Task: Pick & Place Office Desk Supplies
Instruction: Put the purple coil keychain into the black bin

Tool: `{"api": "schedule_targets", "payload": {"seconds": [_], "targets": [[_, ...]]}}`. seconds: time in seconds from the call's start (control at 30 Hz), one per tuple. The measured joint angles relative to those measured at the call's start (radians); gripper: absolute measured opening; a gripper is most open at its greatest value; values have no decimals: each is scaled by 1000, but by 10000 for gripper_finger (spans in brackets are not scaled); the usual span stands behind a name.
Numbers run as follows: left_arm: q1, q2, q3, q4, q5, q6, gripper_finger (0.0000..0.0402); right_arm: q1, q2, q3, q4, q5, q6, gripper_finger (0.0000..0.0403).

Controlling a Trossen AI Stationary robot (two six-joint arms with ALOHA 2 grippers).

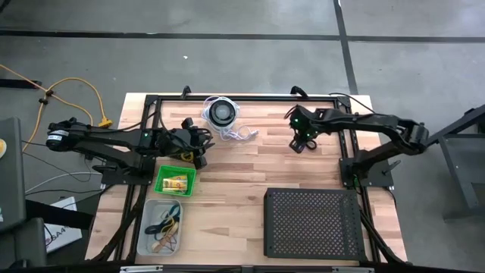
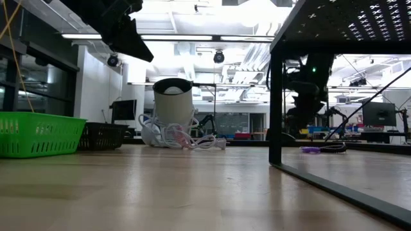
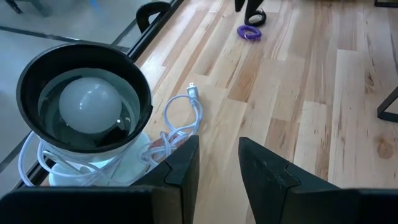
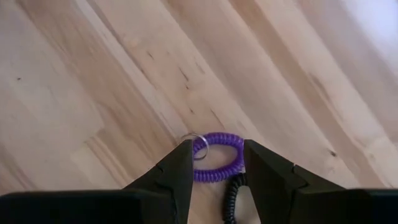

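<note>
Now the right gripper point(image 4: 216, 163) hovers on the bare wooden table point(image 4: 93, 74), fingers spread and empty, straddling the purple coiled plastic wrist loop point(image 4: 217, 158) to line up a grab. Left gripper point(image 3: 217, 163) waits part-open, empty, beside the round black lamp point(image 3: 84, 102).

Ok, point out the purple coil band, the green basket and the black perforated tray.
purple coil band point(image 4: 219, 163): right wrist view, on its coiled loop.
green basket point(image 1: 162, 171): high view, on its left rim.
black perforated tray point(image 1: 312, 223): high view, on its holed top.
</note>
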Motion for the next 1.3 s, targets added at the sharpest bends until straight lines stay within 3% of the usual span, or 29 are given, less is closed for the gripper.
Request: {"api": "schedule_targets", "payload": {"seconds": [0.57, 1.3], "targets": [[0, 0, 0, 0, 0, 0, 106, 1, 55, -2, -17, -22, 42, 129], [0, 0, 0, 0, 0, 0, 106, 16, 56, -133, 181, -55, 142, 129]]}}
